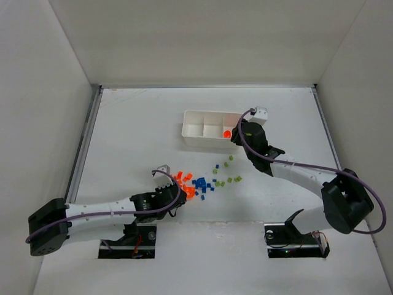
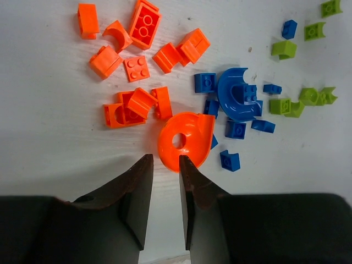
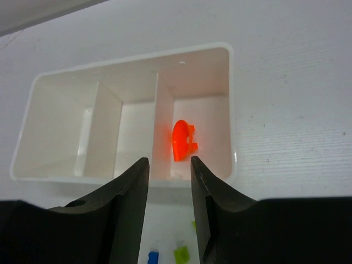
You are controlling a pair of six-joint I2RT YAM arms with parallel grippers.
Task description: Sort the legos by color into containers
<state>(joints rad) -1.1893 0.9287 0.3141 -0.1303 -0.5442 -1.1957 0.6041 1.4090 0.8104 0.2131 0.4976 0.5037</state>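
Near the middle of the white table, we see the loose legos spread in three rough groups: orange-red bricks on the left, blue bricks in the middle, and yellow-green bricks scattered to the right and somewhat farther out, toward the tray. The white tray lies beyond them, at the far centre-right of the table, with its three compartments side by side. The left gripper is low at the near edge of the orange-red group. Its jaws stand a narrow gap apart with only bare table between them, so they pinch nothing. A curved orange-red piece with a round hole lies flat just beyond the fingertips, touching or almost touching the tip of the right-hand finger; we cannot tell which. The right gripper hangs over the near wall of the tray at its right end, jaws spread and empty. Inside the right compartment a single orange-red piece sits close to the divider, tilted on edge; whether it rests on the floor we cannot tell.
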